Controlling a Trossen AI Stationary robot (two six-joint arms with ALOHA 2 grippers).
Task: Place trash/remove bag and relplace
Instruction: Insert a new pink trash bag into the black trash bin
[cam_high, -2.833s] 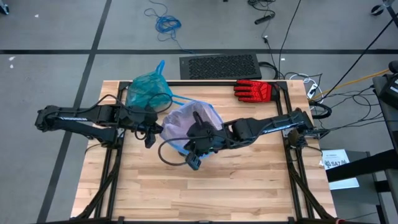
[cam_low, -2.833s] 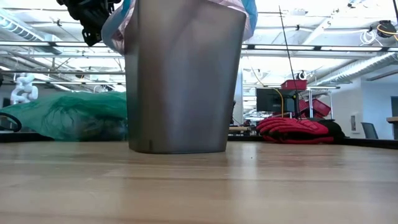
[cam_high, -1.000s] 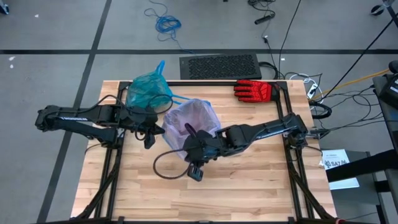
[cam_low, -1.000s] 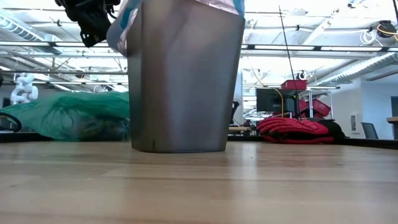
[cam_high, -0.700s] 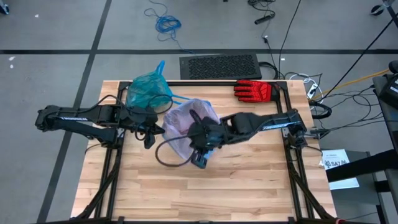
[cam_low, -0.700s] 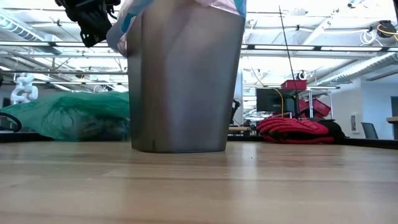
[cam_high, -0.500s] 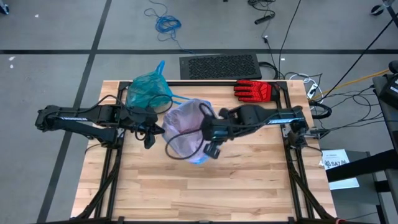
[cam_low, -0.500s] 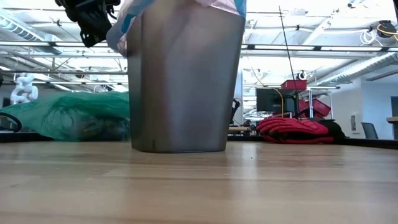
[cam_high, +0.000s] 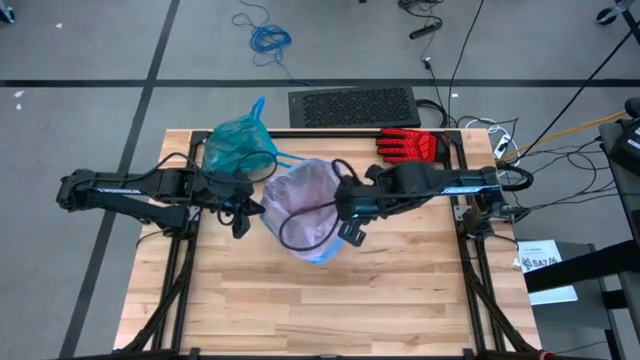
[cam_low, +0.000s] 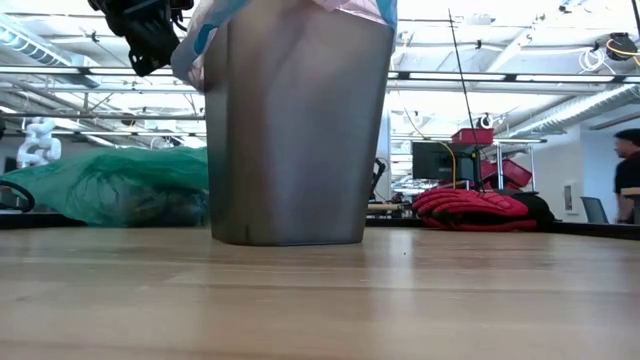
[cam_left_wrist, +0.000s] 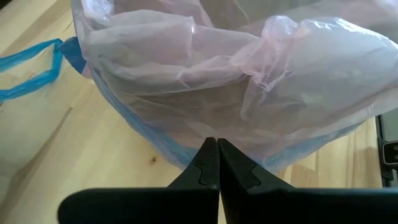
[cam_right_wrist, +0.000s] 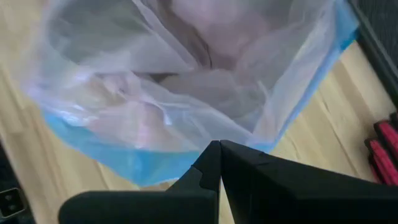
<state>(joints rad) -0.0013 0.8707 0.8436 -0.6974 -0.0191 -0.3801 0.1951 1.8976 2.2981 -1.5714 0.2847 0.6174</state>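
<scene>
step: we are fitting the pink bag over the bin | left claw pinched shut at its rim | right claw shut beside it | teal bag lies on table behind | next: we judge spreading the liner edge round the rim

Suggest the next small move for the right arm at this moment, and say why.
Probably lower the right tool to the pink bag's blue edge and tuck it down over the bin rim. Its fingers are shut and seem to hold nothing, the pink bag lies loosely puffed across the bin's mouth, and the left tool, also shut, sits at the opposite edge. The teal bag already lies aside.
</scene>
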